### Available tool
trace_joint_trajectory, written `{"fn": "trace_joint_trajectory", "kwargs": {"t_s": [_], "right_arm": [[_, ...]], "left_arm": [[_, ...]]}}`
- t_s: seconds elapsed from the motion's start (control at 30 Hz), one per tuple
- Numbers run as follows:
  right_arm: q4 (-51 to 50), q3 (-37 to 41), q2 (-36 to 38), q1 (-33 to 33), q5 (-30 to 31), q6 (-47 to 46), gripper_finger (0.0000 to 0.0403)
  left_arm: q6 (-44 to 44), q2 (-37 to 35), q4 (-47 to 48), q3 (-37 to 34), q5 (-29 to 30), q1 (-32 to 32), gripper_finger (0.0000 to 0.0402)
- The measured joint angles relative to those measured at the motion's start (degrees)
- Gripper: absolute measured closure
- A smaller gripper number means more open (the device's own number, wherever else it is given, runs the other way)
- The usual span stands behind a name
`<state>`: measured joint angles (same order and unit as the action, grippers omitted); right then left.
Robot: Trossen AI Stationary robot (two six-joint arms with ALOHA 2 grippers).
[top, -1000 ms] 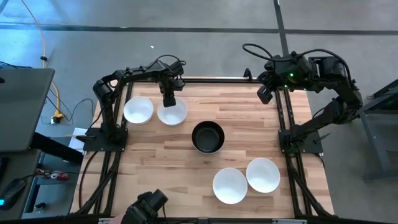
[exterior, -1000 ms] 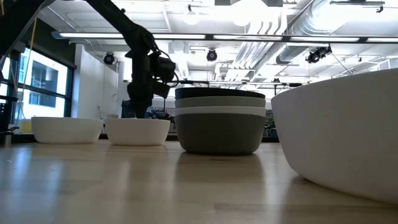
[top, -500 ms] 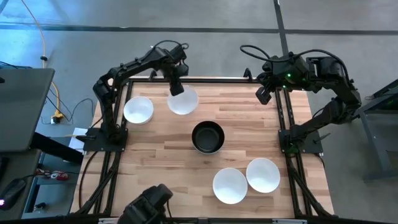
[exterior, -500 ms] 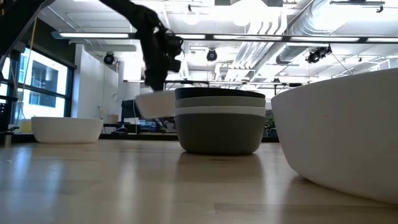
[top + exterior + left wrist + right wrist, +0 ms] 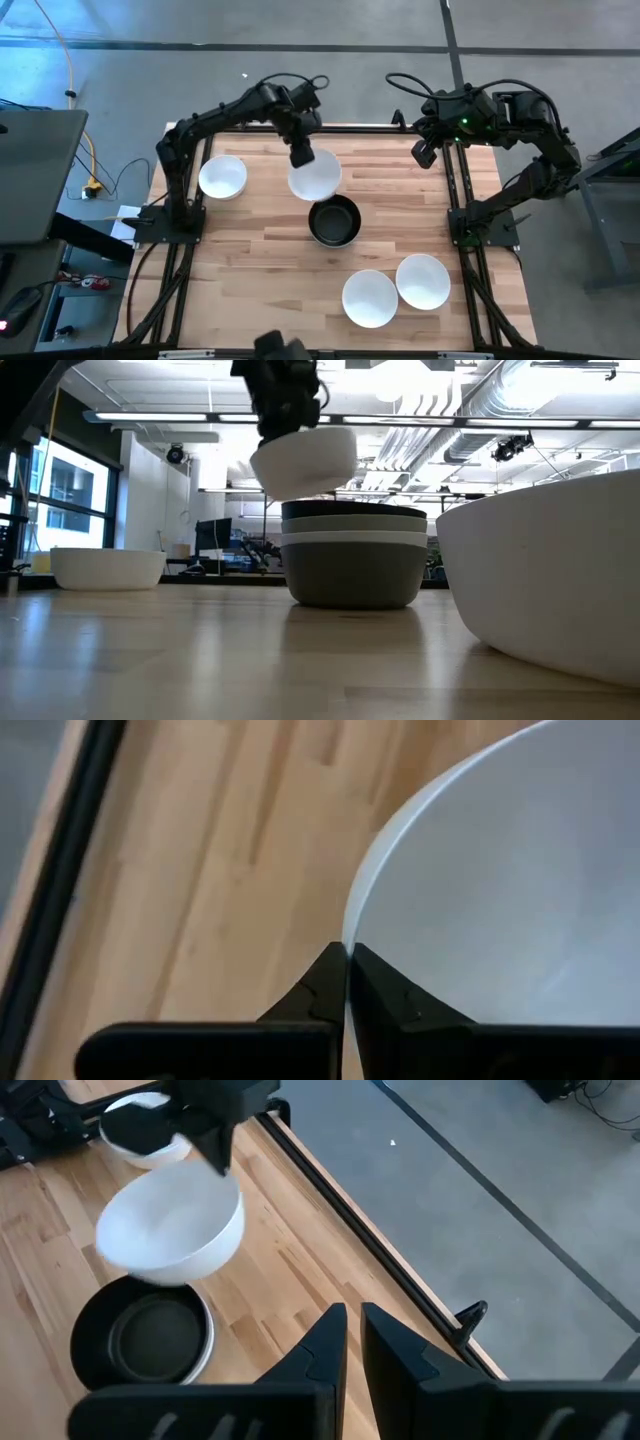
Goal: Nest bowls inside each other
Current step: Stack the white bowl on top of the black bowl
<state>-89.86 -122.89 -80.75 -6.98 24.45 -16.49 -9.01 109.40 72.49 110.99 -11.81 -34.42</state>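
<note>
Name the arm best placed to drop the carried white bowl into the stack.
Left: its pincer grips the white bowl by the rim, beside the stack. The right pincer waits off the far corner.

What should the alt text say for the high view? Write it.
The left gripper holds a white bowl by its rim, just beside the black-topped bowl stack at the table's centre. Three other white bowls sit on the wooden table; the right gripper waits at the far edge.

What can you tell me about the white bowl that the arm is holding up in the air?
The white bowl is round, smooth and plain, empty inside, and looks like glazed ceramic or plastic. The left gripper pinches its rim between two dark fingers. It hangs tilted above the wooden table, touching nothing else, beside and slightly above the stack of nested bowls, not yet over its middle.
</note>
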Motion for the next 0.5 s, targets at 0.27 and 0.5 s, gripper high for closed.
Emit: {"fn": "trace_joint_trajectory", "kwargs": {"t_s": [0.27,0.5], "right_arm": [[0.0,0.0,0.0,0.0,0.0,-0.1,0.0379],[0.0,0.0,0.0,0.0,-0.7,-1.3,0.0379]], "left_arm": [[7.4,0.6,-1.8,0.3,1.4,7.2,0.0402],[11.7,3.8,-5.1,0.3,2.0,11.8,0.0401]]}}
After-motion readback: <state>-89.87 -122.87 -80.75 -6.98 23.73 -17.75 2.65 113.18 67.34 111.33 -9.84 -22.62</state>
